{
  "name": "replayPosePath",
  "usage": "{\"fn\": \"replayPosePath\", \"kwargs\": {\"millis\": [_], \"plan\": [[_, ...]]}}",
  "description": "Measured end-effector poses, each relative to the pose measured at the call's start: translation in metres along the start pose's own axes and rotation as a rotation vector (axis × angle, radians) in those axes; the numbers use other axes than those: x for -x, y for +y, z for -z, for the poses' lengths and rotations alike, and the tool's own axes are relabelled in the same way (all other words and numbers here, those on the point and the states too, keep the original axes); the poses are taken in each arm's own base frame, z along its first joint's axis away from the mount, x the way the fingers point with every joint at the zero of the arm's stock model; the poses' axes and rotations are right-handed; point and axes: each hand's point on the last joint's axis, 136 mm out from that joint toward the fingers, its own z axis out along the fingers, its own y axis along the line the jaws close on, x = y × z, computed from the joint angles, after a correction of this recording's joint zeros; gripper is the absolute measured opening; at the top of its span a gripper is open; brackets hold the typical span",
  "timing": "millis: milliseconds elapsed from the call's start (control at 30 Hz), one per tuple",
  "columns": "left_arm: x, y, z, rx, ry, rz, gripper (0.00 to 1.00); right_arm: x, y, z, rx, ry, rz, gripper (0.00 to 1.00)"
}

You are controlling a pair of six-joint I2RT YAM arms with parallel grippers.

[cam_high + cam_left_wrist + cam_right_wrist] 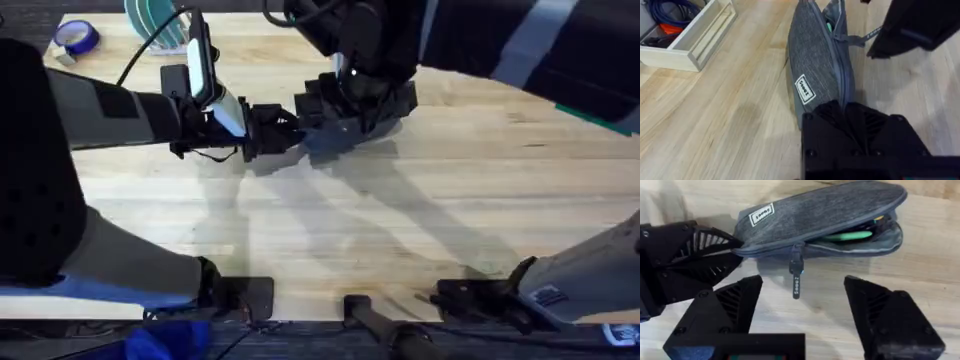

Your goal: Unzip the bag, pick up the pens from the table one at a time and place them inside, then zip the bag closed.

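Note:
The grey-blue bag (pixel 825 212) lies on the table (pixel 400 230), its zipper partly open. A green pen (pixel 847 236) and other pens lie inside the opening. My left gripper (pixel 737 247) is shut on the closed end of the bag, as the left wrist view also shows (pixel 850 107). My right gripper (pixel 802 287) hovers open just beside the bag, and the pull tab (pixel 796 277) hangs between its fingers without touching them. From overhead, the left gripper (pixel 290 130) and right gripper (pixel 340 115) meet over the bag (pixel 330 146), which is mostly hidden.
A white tray box (pixel 690 40) stands on the table near the bag, with blue cables (pixel 670 12) inside it. A roll of blue tape (pixel 75 38) and a teal disc (pixel 150 20) sit at the far left edge.

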Motion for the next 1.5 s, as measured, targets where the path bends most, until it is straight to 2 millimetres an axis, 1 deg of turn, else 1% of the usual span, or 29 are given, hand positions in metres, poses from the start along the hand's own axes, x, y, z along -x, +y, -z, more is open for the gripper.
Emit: {"fn": "replayPosePath", "kwargs": {"millis": [133, 233, 400, 800, 1000, 1200, 1500], "plan": [[0.000, 0.000, 0.000, 0.000, 0.000, 0.000, 0.041, -0.006, 0.001, -0.013, 0.028, 0.031, -0.001, 0.996], [0.000, 0.000, 0.000, 0.000, 0.000, 0.000, 0.042, -0.008, 0.001, -0.017, 0.042, 0.045, 0.000, 0.996], [0.000, 0.000, 0.000, 0.000, 0.000, 0.000, 0.041, -0.006, 0.006, -0.017, 0.064, 0.037, 0.002, 0.996], [0.000, 0.000, 0.000, 0.000, 0.000, 0.000, 0.042, -0.006, 0.006, -0.017, 0.067, 0.036, 0.025, 0.995], [0.000, 0.000, 0.000, 0.000, 0.000, 0.000, 0.041, -0.005, 0.007, -0.017, 0.070, 0.032, 0.069, 0.992], [0.000, 0.000, 0.000, 0.000, 0.000, 0.000, 0.041, -0.003, 0.012, -0.017, 0.104, 0.029, 0.127, 0.992], [0.000, 0.000, 0.000, 0.000, 0.000, 0.000, 0.041, 0.001, 0.008, -0.019, 0.141, 0.049, 0.143, 0.991]]}}
